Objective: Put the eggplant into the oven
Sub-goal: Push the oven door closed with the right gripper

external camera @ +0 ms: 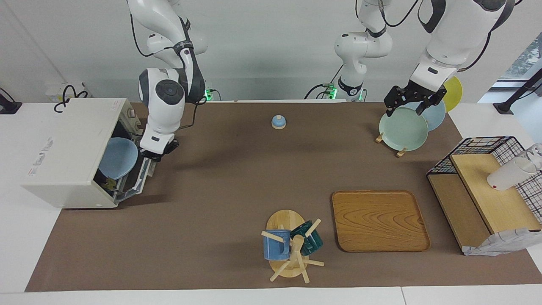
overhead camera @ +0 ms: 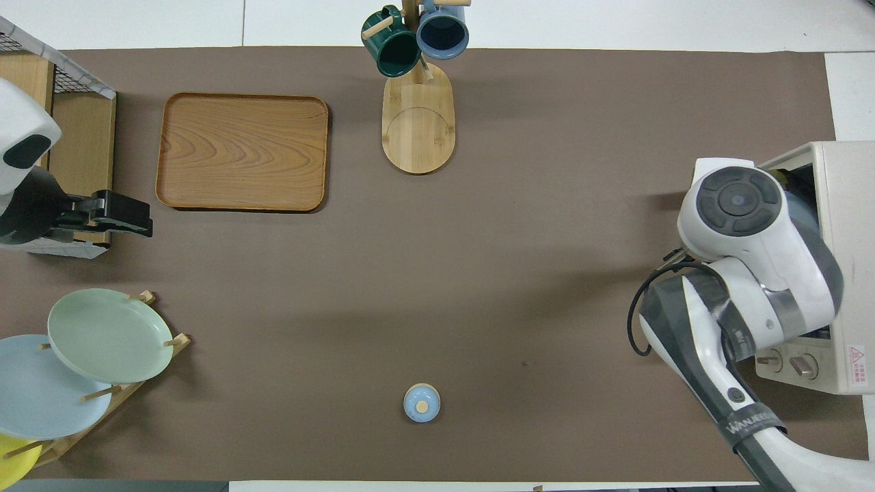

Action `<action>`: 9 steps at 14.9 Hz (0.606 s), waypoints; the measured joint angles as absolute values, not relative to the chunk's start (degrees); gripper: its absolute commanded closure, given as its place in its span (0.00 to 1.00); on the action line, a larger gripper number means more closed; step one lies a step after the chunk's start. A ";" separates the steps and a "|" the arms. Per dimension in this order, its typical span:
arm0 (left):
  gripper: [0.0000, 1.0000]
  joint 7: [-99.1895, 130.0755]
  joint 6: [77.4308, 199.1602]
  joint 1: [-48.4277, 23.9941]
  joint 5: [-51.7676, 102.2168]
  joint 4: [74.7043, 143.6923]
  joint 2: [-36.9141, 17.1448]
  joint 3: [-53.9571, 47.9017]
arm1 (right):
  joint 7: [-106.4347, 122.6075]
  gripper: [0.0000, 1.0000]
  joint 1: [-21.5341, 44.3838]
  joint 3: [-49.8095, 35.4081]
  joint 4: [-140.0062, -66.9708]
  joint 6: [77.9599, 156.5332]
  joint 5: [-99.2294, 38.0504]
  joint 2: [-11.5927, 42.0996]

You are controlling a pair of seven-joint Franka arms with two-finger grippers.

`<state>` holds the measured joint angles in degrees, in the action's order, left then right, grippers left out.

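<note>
The eggplant [external camera: 106,178] lies inside the oven [external camera: 70,152], dark and mostly hidden, below the right gripper and at the lower edge of a light blue plate [external camera: 119,157] that leans in the oven's mouth; only its dark body and a bit of greenish stem show in the facing view. The oven stands at the right arm's end of the table, and its door [external camera: 139,180] is tilted partway up, not yet closed. The right gripper [external camera: 160,151] is at the top edge of that door, its fingertips together and holding nothing; whether it touches the door cannot be told. In the overhead view the right arm's wrist covers the oven's opening.

Well apart from it, at the other end of the table, the left gripper [external camera: 409,103] hangs near the plate rack with its fingers spread wide and empty; this arm waits. Between the two grippers lie a small blue bell [external camera: 278,122], a wooden tray [external camera: 379,220], and a mug stand [external camera: 292,248] carrying a blue and a green mug.
</note>
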<state>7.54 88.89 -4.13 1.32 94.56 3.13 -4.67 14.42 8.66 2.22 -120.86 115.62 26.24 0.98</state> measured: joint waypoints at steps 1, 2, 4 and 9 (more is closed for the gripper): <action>0.00 7.54 88.89 -4.13 1.32 94.56 3.13 -4.67 | 16.21 1.00 7.62 2.33 -119.98 114.54 26.34 0.21; 0.00 7.54 88.89 -4.13 1.32 94.56 3.13 -4.67 | 17.80 1.00 6.65 2.51 -119.21 113.92 26.40 -0.22; 0.00 7.54 88.89 -4.13 1.32 94.55 3.13 -4.67 | 20.82 1.00 4.84 2.82 -118.18 113.10 26.39 -0.74; 0.00 7.54 88.89 -4.13 1.32 94.55 3.13 -4.67 | 25.33 1.00 1.94 3.16 -116.98 112.94 24.25 -1.47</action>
